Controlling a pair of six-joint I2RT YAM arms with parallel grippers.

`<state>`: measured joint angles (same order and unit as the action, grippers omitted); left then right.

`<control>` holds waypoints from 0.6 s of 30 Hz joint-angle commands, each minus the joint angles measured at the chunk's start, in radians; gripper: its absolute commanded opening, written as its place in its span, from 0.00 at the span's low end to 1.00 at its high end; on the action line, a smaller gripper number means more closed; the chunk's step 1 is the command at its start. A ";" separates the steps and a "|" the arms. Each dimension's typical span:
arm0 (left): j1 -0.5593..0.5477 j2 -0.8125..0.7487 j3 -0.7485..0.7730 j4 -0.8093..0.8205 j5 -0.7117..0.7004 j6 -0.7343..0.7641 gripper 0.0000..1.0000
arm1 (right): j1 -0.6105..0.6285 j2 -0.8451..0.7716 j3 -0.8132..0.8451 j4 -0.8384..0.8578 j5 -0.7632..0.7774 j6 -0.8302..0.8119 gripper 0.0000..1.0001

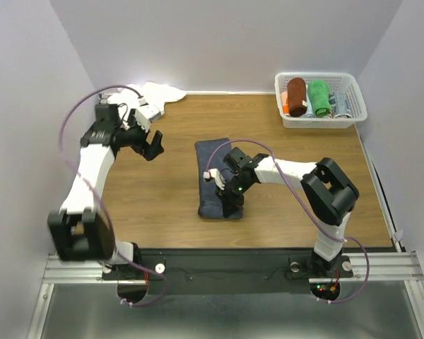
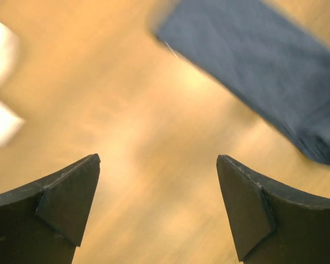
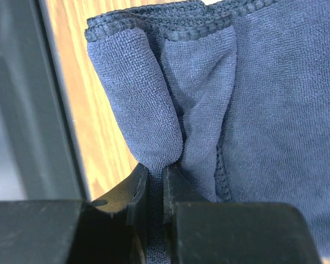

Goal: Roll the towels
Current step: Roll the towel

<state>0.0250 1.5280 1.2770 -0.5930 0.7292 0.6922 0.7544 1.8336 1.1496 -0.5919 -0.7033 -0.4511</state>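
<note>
The blue-grey towel (image 1: pixel 213 159) lies folded in a long strip mid-table. My right gripper (image 1: pixel 232 201) is at its near end, shut on a pinched fold of the towel (image 3: pixel 154 115); the cloth bulges up from between the jaws. The towel also shows blurred in the left wrist view (image 2: pixel 264 71). My left gripper (image 1: pixel 154 146) hangs open and empty above bare wood at the left, apart from the towel (image 2: pixel 158 162). The white towel (image 1: pixel 159 92) lies crumpled at the back left corner, partly behind the left arm.
A white basket (image 1: pixel 321 119) at the back right holds a rust-brown roll (image 1: pixel 295 96), a green roll (image 1: pixel 319 97) and other items. The table's near edge runs a short way from the right gripper.
</note>
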 commanded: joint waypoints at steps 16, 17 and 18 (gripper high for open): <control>-0.769 -0.606 -0.616 0.309 -0.508 0.236 0.99 | -0.159 0.409 0.343 -0.247 -0.462 0.121 0.02; -0.799 -0.602 -0.631 0.340 -0.525 0.233 0.98 | -0.162 0.438 0.355 -0.256 -0.485 0.117 0.02; -0.825 -0.588 -0.655 0.388 -0.556 0.233 0.97 | -0.170 0.453 0.364 -0.278 -0.495 0.115 0.02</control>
<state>-0.7303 0.9737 0.6449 -0.4149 0.3473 0.8867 0.6060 2.2280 1.4734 -0.8242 -1.1442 -0.3283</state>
